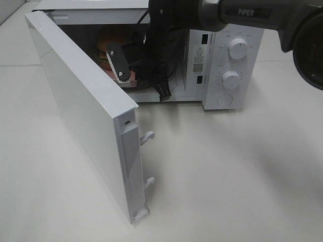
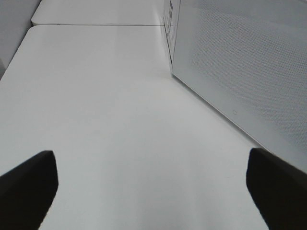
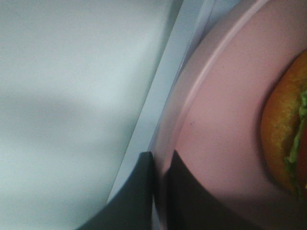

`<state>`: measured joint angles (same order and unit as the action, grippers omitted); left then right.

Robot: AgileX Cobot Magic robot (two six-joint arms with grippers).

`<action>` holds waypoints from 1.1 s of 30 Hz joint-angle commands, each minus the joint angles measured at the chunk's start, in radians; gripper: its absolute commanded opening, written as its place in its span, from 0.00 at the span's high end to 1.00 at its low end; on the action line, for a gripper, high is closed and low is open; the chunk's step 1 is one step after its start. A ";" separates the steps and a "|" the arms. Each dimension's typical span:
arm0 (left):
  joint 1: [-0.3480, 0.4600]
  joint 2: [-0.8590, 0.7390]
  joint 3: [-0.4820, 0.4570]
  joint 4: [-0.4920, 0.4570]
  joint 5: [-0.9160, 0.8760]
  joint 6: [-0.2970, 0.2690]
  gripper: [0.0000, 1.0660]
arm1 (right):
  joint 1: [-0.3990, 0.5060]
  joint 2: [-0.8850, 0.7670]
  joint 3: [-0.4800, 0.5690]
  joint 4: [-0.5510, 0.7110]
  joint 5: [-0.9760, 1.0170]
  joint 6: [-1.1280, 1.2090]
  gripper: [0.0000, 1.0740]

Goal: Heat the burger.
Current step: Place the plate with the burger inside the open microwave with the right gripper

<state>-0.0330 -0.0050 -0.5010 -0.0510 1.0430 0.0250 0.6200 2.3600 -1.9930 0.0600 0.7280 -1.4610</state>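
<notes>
The burger is seen on the plate, inside the open microwave, at the left of the cavity. The right gripper is reached in through the mouth and is clamped on the plate's near rim, one finger above and one below. From that grip the burger lies farther in, towards the back wall and well apart from the fingers. The rim is held just beside the pale front sill, so it cannot be told whether the plate is fully seated.

A shift of the plate to the right, farther into the middle of the cavity, is judged to be called for next, with the grip kept on the rim.

The door is swung wide, its long edge running from the far left out to the near middle. The left gripper, spread wide and holding nothing, is held low over the table, near the door's outer face. The closing push is therefore judged to fall to the left arm.
</notes>
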 commanded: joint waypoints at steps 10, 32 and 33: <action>0.000 -0.016 0.002 -0.007 -0.008 0.002 0.06 | -0.045 0.009 -0.022 -0.011 -0.106 0.010 1.00; 0.000 -0.016 0.002 -0.007 -0.008 0.002 0.06 | -0.060 0.041 -0.031 0.011 -0.149 0.031 1.00; 0.000 -0.016 0.002 -0.007 -0.008 0.002 0.06 | -0.060 0.041 -0.031 0.011 -0.149 0.031 1.00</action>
<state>-0.0330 -0.0050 -0.5010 -0.0510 1.0430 0.0250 0.5660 2.4110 -2.0080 0.0710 0.6440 -1.4370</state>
